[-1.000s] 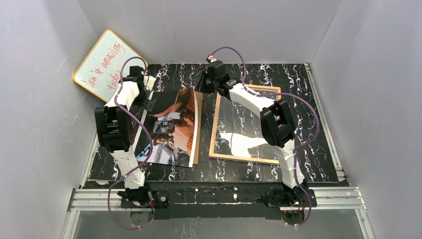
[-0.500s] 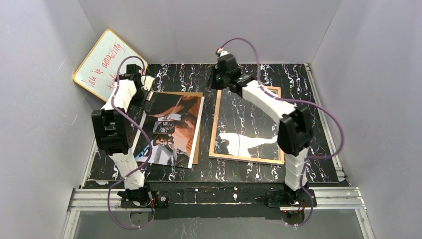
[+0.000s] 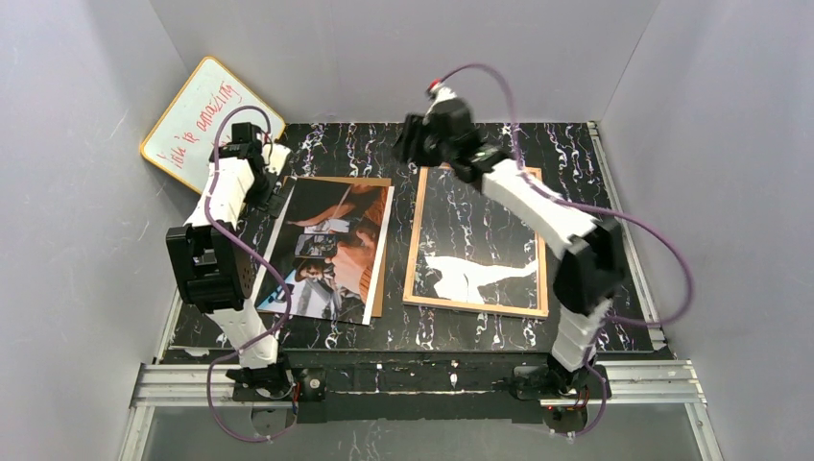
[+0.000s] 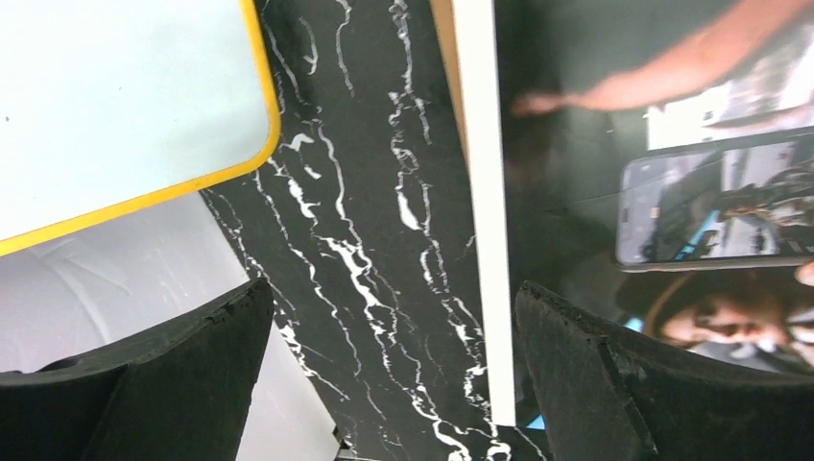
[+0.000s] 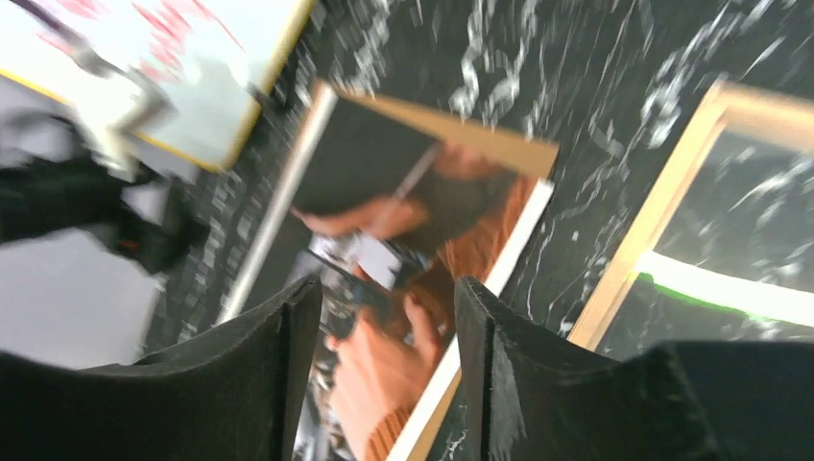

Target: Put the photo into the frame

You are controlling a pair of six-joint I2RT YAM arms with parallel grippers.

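The photo (image 3: 331, 252) lies face up on a brown backing board (image 3: 382, 245), left of centre on the table. To its right the frame (image 3: 414, 252) lies flat, its tan wood rim up. My left gripper (image 3: 276, 195) hangs open by the photo's upper left edge. In the left wrist view, the left gripper (image 4: 392, 293) spans bare marble and the white border of the photo (image 4: 653, 192). My right gripper (image 3: 408, 149) is raised over the table's back, between photo and frame. In the right wrist view, the right gripper (image 5: 384, 288) is open and empty, with the photo (image 5: 403, 250) and frame (image 5: 662, 226) below.
A yellow-rimmed whiteboard (image 3: 197, 120) with red writing leans in the back left corner, close to my left wrist. Grey walls enclose the black marble table (image 3: 576, 163) on three sides. The backing board (image 5: 461, 139) shows past the photo's top and right edges.
My right gripper has let go of the photo's upper right corner, opened and risen up and to the right. The photo has settled flat on the board. My left arm has drawn slightly left.
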